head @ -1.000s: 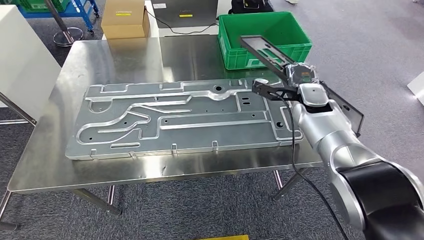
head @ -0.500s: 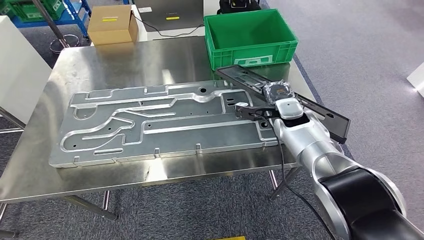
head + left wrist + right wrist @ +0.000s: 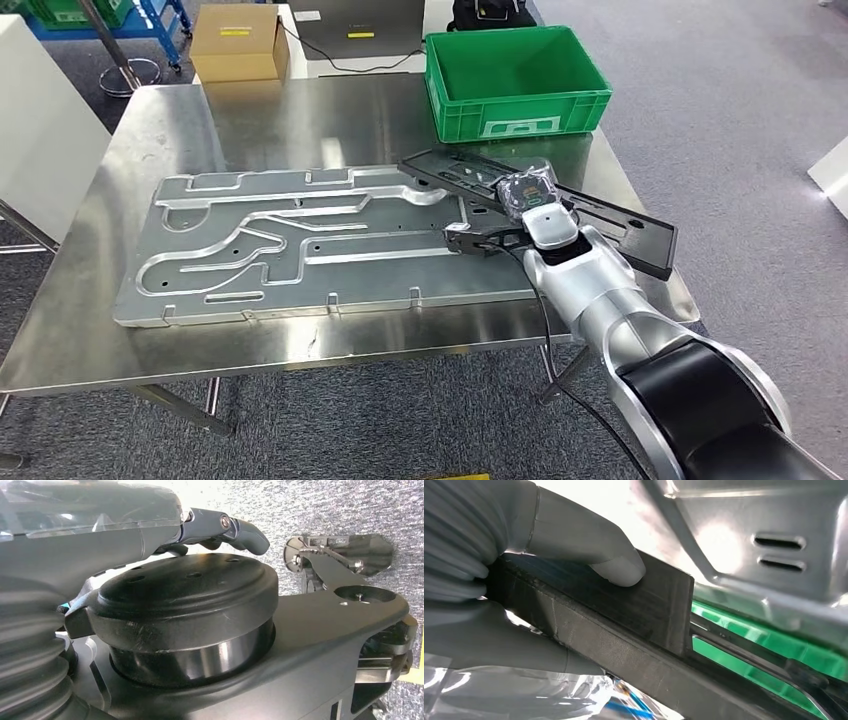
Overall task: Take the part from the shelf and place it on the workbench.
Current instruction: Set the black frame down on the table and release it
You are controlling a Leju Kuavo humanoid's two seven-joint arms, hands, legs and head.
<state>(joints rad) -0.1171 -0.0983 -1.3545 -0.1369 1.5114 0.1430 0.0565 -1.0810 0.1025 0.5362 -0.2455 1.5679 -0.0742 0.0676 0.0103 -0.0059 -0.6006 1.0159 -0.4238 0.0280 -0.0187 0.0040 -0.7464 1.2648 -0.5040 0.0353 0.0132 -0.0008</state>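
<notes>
The right hand (image 3: 520, 205) is closed around the middle of a long black part (image 3: 600, 212), its thumb (image 3: 584, 547) pressed flat on the part's upper face. The part is carried low and slightly tilted. Its far end reaches beyond the hand over the corner of a large grey metal plate (image 3: 300, 245); its near end juts past the hand over the worktop (image 3: 170, 130) edge. A green crate (image 3: 515, 80) stands farther out, beyond the far tip. The left hand (image 3: 220, 527) hangs near the floor with fingers curled in, and nothing is seen in it.

A risk is judged here: if released unevenly, the part could be left tilting on the plate's raised ribs, or its overhanging end could tip off the edge.
</notes>
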